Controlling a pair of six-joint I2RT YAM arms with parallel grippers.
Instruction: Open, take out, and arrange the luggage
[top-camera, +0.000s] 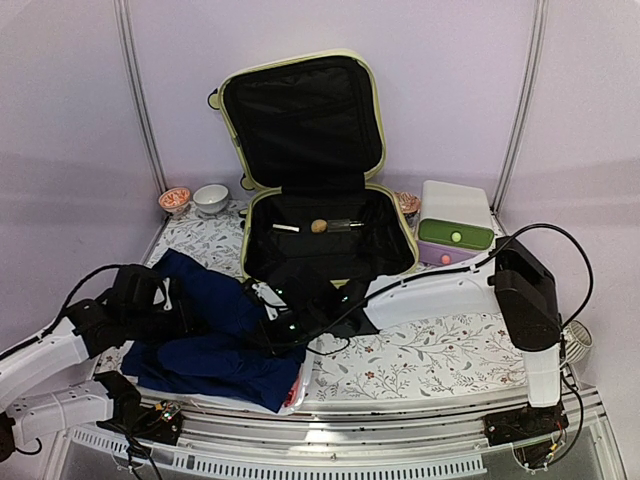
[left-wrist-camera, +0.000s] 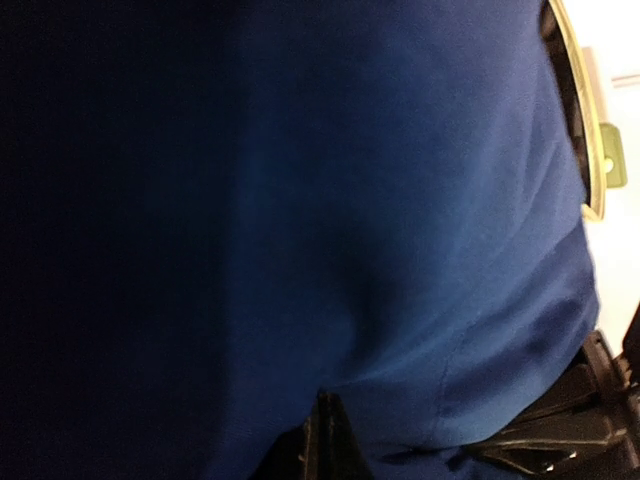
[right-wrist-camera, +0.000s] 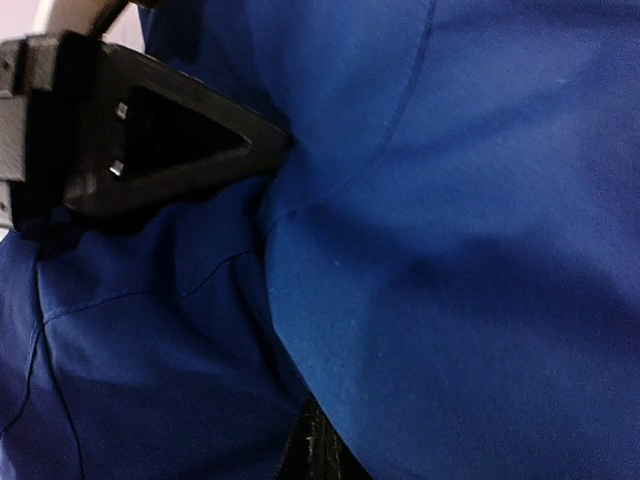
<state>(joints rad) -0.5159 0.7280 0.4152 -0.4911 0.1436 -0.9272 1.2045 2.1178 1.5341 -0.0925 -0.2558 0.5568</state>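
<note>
The left gripper (left-wrist-camera: 323, 432) and right gripper (right-wrist-camera: 315, 435) are each pinching the dark blue fabric garment (top-camera: 225, 340) between pressed-together jaws. The luggage (top-camera: 300, 120), a pale yellow-green hard-shell suitcase, is lying open just beyond them.

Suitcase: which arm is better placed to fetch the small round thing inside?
Right, probably. The right tool pinches the blue cloth just before the suitcase, nearer the round thing; the left tool grips the cloth farther left. Either must let go first.
</note>
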